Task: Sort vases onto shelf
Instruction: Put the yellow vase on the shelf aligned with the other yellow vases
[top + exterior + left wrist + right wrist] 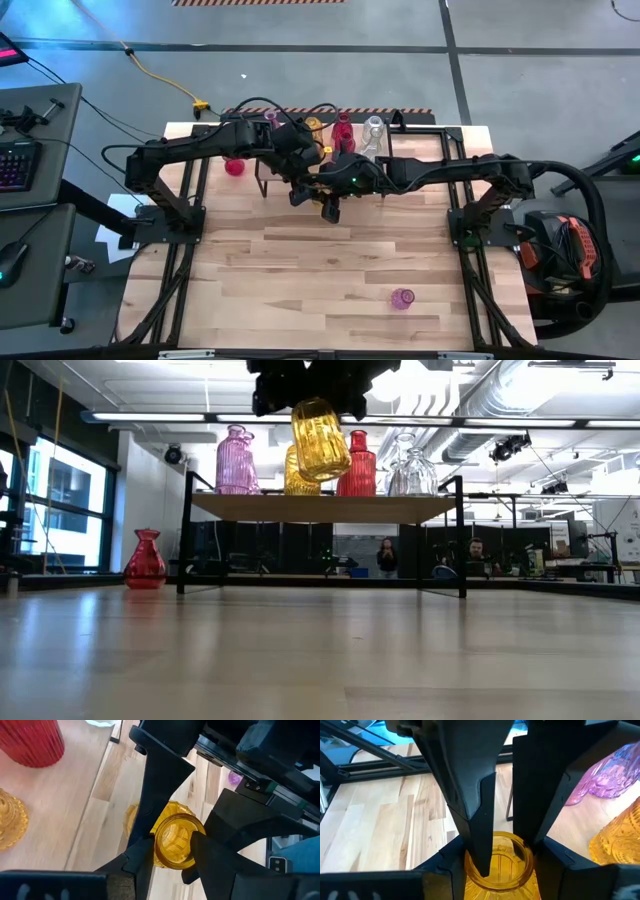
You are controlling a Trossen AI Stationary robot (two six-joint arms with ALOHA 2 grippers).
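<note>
The open workshop stretches away behind a pale wooden desk (pixel 330 270). At its back stands the shelf (pixel 320 507), already carrying several vases. Just in front of the shelf, lifted above its top, a yellow vase (pixel 320 438) hangs tilted between both arms. The left pincer (pixel 172 845) and the right pincer (pixel 502 855) are each partly closed on its mouth, one finger inside the rim. Ribbed glass like this looks light, slick and breakable; I'd hold it by the neck, gently.
</note>
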